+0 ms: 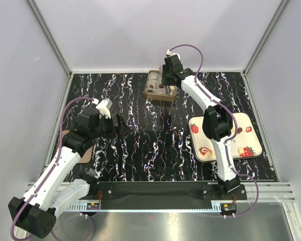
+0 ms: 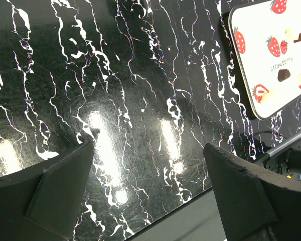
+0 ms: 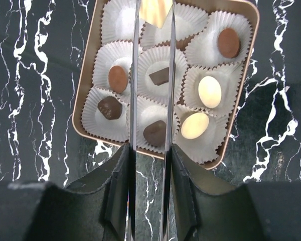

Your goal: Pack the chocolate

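Starting at the left, the left gripper (image 2: 148,150) is seen wide open w/ nothing in it, hung over the marble tabletop (image 2: 115,75). Centre-back, the right gripper (image 3: 155,7) is held over the gold box (image 3: 80,100), blades narrowly apart. A pale shape is glimpsed at the tips, but whether it's gripped can't be told. Risk, as judged: a paper cup (image 3: 115,22) could be snagged by a blade and a piece tipped out. Nine cups are counted; chocolates (image 3: 209,91) are seated in seven, the top-left one empty. Far right, unpacked pcs are left on the strawberry tray (image 2: 253,68) — one dark piece (image 2: 284,75) incl.
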Controlling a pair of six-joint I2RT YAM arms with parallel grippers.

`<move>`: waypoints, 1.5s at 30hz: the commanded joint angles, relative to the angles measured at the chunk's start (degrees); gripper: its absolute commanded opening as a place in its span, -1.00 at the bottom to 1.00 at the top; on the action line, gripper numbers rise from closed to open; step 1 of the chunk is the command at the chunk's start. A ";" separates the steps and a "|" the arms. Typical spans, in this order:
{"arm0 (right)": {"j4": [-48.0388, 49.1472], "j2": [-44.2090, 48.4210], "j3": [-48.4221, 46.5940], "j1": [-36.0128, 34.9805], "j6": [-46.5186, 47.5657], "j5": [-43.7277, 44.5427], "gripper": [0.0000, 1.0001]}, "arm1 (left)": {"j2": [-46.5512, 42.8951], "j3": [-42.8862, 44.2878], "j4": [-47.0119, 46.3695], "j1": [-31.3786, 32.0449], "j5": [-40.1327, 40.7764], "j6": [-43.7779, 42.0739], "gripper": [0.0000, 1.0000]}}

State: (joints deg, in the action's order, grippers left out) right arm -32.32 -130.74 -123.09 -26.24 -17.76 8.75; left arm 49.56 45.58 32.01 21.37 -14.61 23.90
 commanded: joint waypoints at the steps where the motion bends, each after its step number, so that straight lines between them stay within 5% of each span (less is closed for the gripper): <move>1: 4.37 -0.13 -1.37 -0.22 1.85 2.14 -0.28 | -0.08 0.21 -1.95 0.17 0.29 -0.61 0.98; 30: 4.63 -4.79 -2.95 -0.13 3.52 5.83 -0.03 | 0.54 0.30 -1.78 0.17 0.72 -0.61 0.98; 45: -0.28 6.62 -2.16 -0.21 5.02 6.89 -0.01 | -0.25 0.12 -1.95 0.17 0.81 -0.43 0.98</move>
State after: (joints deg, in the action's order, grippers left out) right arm -32.45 -133.40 -123.94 -26.24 -13.06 14.00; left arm 50.02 45.58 32.03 21.37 -14.55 23.90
